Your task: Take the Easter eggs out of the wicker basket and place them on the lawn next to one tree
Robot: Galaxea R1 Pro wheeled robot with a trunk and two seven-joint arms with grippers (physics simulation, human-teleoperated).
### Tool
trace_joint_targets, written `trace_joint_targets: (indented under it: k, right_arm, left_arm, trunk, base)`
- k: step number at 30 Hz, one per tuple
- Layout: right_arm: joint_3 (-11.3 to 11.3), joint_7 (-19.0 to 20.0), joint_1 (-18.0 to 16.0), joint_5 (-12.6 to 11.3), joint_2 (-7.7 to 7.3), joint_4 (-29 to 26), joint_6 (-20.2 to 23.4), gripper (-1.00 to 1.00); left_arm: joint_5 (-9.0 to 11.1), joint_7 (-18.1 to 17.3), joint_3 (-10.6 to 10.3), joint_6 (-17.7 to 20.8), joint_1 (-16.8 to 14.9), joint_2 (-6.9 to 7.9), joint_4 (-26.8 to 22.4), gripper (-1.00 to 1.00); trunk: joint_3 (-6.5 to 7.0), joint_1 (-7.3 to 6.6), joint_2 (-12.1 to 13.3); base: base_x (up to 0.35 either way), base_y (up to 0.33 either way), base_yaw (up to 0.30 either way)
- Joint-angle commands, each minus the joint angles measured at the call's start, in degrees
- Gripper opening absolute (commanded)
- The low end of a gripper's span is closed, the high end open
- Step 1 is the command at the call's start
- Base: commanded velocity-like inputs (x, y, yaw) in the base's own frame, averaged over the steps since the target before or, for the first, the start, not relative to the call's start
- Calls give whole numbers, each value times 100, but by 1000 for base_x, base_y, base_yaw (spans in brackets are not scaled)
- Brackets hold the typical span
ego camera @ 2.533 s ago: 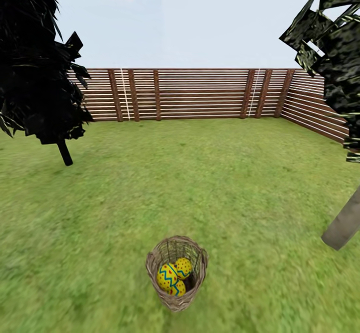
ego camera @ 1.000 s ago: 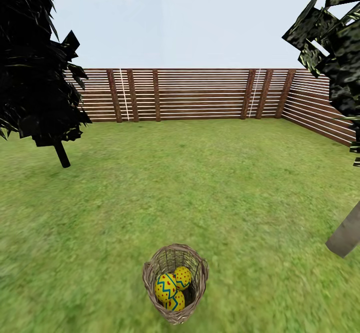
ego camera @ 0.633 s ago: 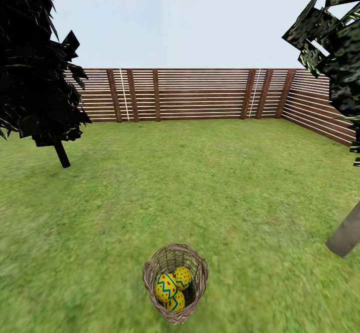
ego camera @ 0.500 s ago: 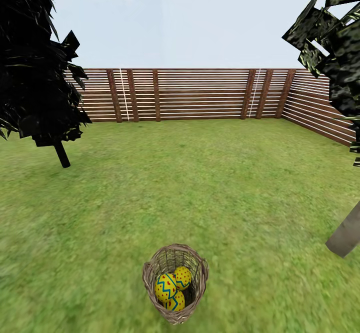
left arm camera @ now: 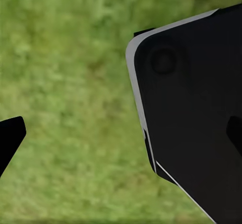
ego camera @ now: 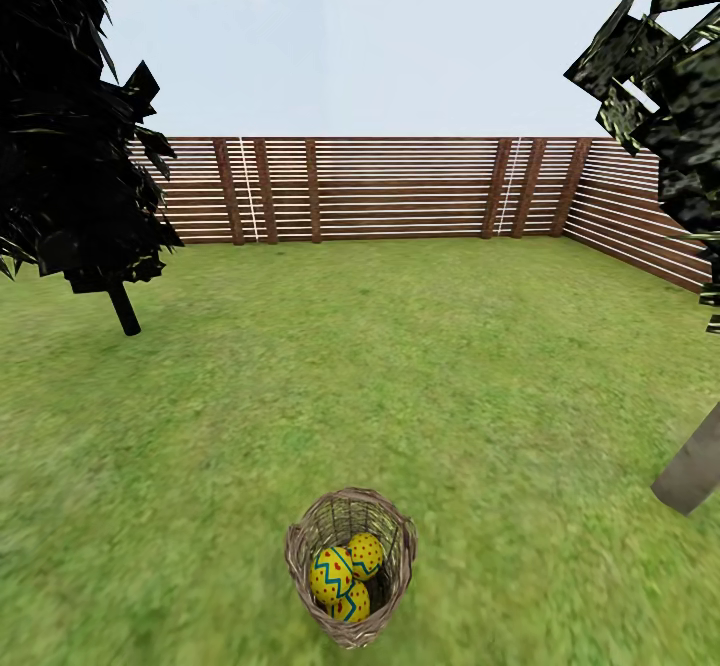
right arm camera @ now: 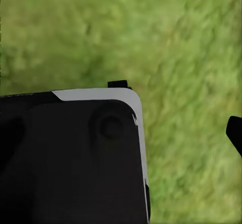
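I am looking from my head camera across a fenced garden. Just in front of me, low in the picture and a little left of the middle, a small wicker basket (ego camera: 350, 566) stands upright on the lawn (ego camera: 400, 386). It is deep and narrows toward the bottom. Inside it lie the Easter eggs (ego camera: 345, 574), bright yellow with blue zigzags and red dots, nestled touching one another at the bottom. I can clearly make out two, with a third partly tucked under them. The deep walls keep them from rolling out, so I judge each will have to be lifted straight up past the rim.

To my right, near the picture's edge, a pale grey tree (ego camera: 690, 466) trunk leans out of the grass, with dark speckled leaves above it. It is the nearer trunk, so it looks the sensible place to gather the eggs. Far off to my left stands a black-trunked tree (ego camera: 75, 136) with almost black foliage. A brown slatted fence (ego camera: 400, 186) closes the far side.

My left tool (left arm camera: 75, 133) shows in its wrist camera as two small dark fingertips, well apart, with grass and my own broad dark base between them: it is wide and holds nothing. My right tool (right arm camera: 189, 133) looks the same, spread wide over grass and empty. No egg has left the basket yet; I judge the task is at its start.
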Motion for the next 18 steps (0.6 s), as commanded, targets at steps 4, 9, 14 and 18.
trace_joint_targets:
  k: [4,9,14,18]
  right_arm:
    - [-17,275,166,-41,14,-596,-391,100]
    - [-118,549,753,-51,-2,-2359,-37,100]
    - [-462,665,1569,-49,66,-5002,1201,100]
    - [-494,693,1777,-47,103,-6317,2303,100]
  left_arm:
    - [-43,48,-45,-14,0,-1,-1,100]
    - [-39,48,-43,-14,0,-5,-1,100]
    - [-36,48,-44,-15,0,-3,-1,100]
    - [-35,48,-45,-15,0,0,-1,100]
  trunk:
    - [-5,1,-4]
    - [-5,1,-4]
    - [-5,1,-4]
    - [-5,1,-4]
  base:
    - [0,0,0]
    - [0,0,0]
    - [0,0,0]
    - [0,0,0]
